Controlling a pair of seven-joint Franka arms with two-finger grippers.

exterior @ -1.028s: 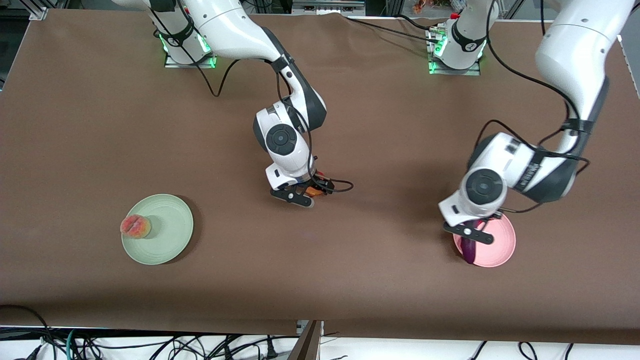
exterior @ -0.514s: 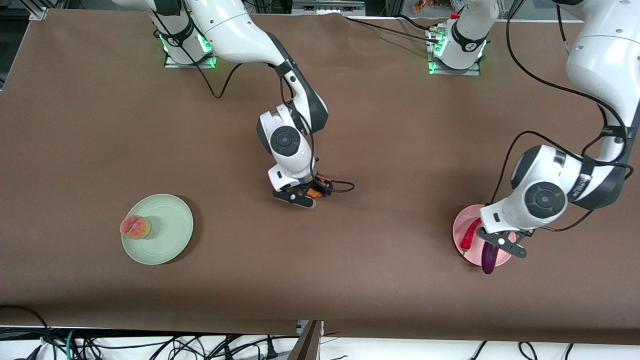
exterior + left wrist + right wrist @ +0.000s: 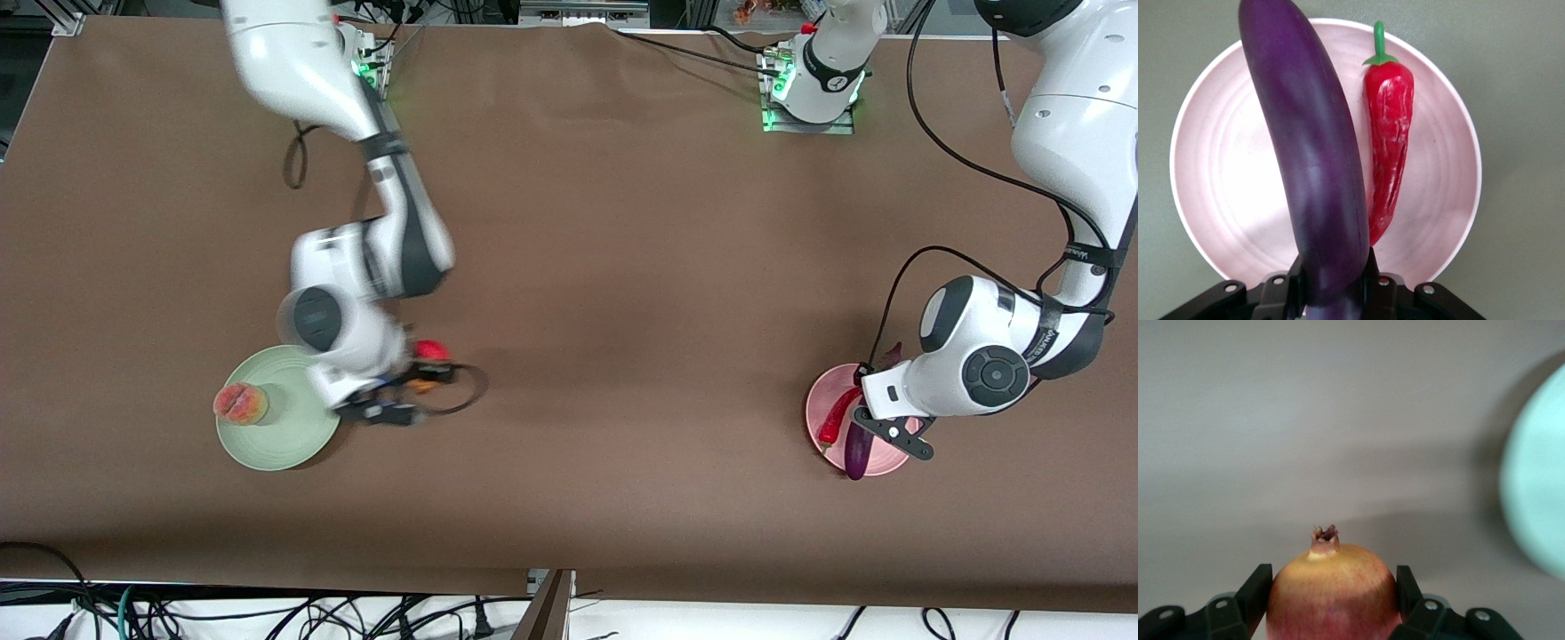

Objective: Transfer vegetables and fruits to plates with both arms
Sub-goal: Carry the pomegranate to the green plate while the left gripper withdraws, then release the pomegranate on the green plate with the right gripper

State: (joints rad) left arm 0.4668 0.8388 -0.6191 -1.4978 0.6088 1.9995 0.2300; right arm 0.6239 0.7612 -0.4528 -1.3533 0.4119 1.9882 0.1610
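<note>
Here, left gripper [image 3: 876,433] over pink plate [image 3: 889,465], clamped tight on eggplant [image 3: 1313,167], tip hanging past the rim at six o'clock; chili pepper [image 3: 1387,147] lying on plate beside it. Right gripper [image 3: 391,404] closed around pomegranate [image 3: 1333,595], above bare table at green plate's [image 3: 293,444] three o'clock. Peach [image 3: 240,403] resting at that plate's nine o'clock rim.
</note>
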